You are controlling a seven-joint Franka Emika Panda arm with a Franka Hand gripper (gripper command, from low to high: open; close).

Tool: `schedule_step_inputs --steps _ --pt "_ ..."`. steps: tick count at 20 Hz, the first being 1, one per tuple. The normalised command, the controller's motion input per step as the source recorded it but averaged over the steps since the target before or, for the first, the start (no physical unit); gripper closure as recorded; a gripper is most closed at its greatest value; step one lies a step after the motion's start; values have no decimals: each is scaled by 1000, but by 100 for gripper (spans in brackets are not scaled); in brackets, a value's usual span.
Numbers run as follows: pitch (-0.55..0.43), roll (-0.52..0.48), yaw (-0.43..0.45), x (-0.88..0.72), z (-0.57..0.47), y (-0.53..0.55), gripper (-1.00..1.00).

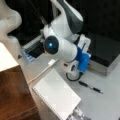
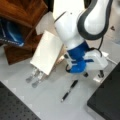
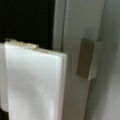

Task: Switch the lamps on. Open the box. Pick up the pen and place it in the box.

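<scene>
Box [image 3: 72, 30] filling the wrist view, close against the tool: one broad white finger [image 3: 32, 82] in the foreground, just beside the silver-grey side wall, with the small front tab [image 3: 88, 58] a little past it toward the view's right. No contact between finger and tab to be made out. Black lid [image 3: 25, 20] behind the finger, apparently lying flat and closed.

In a front view, tool [image 1: 84, 45] held low at the box's near edge, on the end of the blue wrist section. Released or clenched: cannot tell, and nothing seen held in it.

Step in hand, by the look of it: opening the box. Calls for a purchase on or under the tab and a lift of the lid, judging from the closed seam.

Pen [image 1: 91, 87] lying flat on the grey counter [image 1: 105, 105], untouched, near the box's front and toward the view's bottom from the tool. Spiral notebook [image 1: 57, 97] farther toward the view's left, white cable [image 1: 42, 72] with its square plug beside it. Pale lampshade [image 1: 5, 58] at the left edge, well apart from the tool; lit or not, cannot tell.
</scene>
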Motion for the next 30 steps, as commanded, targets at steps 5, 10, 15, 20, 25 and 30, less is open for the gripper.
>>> schedule_step_inputs --steps 5,10,15,20,25,30 --pt "-41 181 -33 133 -33 82 -100" --pt "-27 164 -19 88 -23 42 -100" --pt "2 168 -41 -3 45 108 -100" --pt "2 135 -76 -61 30 124 -100" --pt "13 104 -98 -104 49 84 100" --pt "20 76 -105 -119 38 21 100"
